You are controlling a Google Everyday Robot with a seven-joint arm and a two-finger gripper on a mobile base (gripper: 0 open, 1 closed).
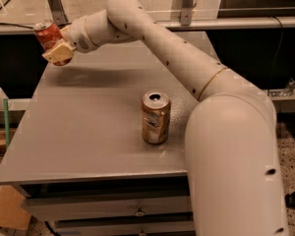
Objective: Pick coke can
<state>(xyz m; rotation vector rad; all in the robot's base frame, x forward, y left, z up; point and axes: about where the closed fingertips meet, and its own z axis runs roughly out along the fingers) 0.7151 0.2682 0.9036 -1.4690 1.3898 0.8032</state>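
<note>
The coke can, red-orange with a silver top, is held tilted in the air above the table's far left corner. My gripper is shut on the coke can, its pale fingers wrapped around the can's lower part. The arm reaches from the lower right across the table to it.
A gold-brown can with a pale label stands upright near the middle of the grey table. Drawers sit below the table's front edge. A metal frame and rail run behind the table. Clutter and a cardboard piece lie at the left.
</note>
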